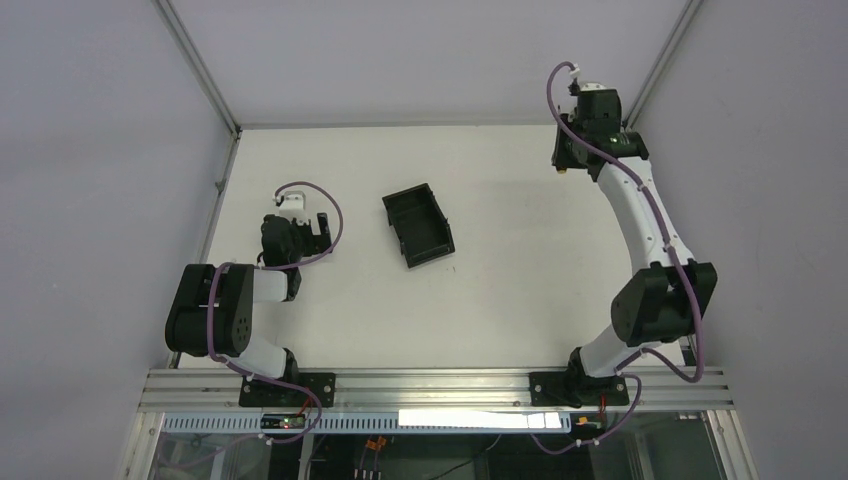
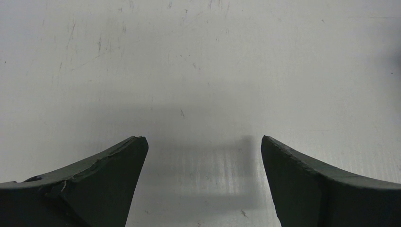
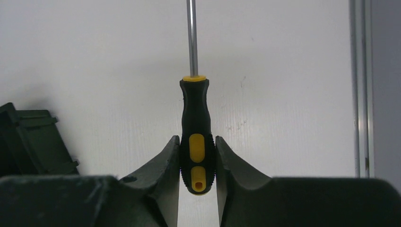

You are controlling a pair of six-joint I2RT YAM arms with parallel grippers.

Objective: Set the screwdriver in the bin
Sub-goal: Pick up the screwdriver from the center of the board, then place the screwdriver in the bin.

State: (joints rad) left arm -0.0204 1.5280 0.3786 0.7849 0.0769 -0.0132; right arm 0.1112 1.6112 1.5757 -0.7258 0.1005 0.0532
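Black bin point(image 1: 420, 226) on table point(image 1: 520, 290); screwdriver point(image 3: 194, 113) clamped in right gripper point(image 3: 197, 141)

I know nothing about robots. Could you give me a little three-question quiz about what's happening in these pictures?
1. True or false: the screwdriver already lies inside the bin.
2. Which side's gripper grips the handle? A left, B right, C neither.
3. Fill in: the left gripper has its jaws ___.
Key: 1 false; 2 B, the right gripper is shut on the handle; 3 open.
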